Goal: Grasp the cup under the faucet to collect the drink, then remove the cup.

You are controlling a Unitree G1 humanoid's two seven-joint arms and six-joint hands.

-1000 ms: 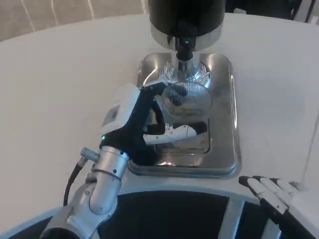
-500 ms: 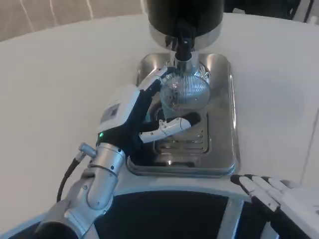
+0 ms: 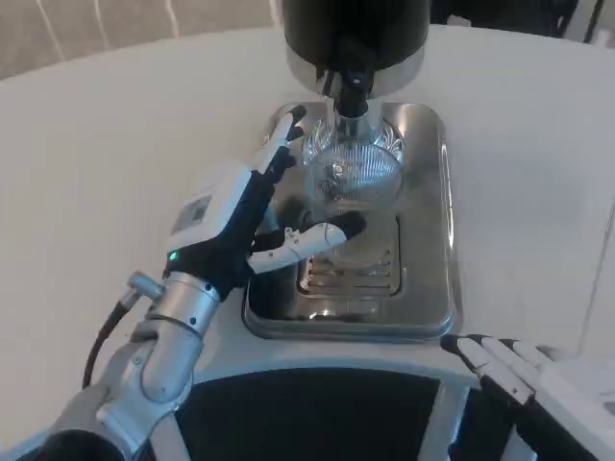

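Over the last second my left hand (image 3: 240, 226) has shifted a little to the left, and the cup still stands at upper centre, directly under the faucet (image 3: 353, 91) of the black dispenser (image 3: 356, 29). The hand has also opened out. Its fingers are apart: the upper fingers (image 3: 284, 134) point up along the cup's left side, and the thumb (image 3: 312, 238) lies low across the front of the cup near its base. Whether any finger touches the glass cannot be told from this view. I judge the placing step complete, with filling next. I cannot tell whether any drink is running yet.

My right hand (image 3: 514, 370) rests at the lower right corner of the frame, fingers extended and side by side, holding nothing, well apart from the tray.

Edges and room:
- The steel drip tray (image 3: 432, 221) has a raised rim on all sides. The cup sits inside it, above the slotted grate (image 3: 360, 274).
- The faucet hangs close over the cup mouth, so upward clearance is small. I judge removal must run down the frame, toward me, before any lift.
- The white counter (image 3: 115, 144) to the left of the tray is open and gives my left forearm free room to withdraw.
- The counter's near edge runs just below the tray.
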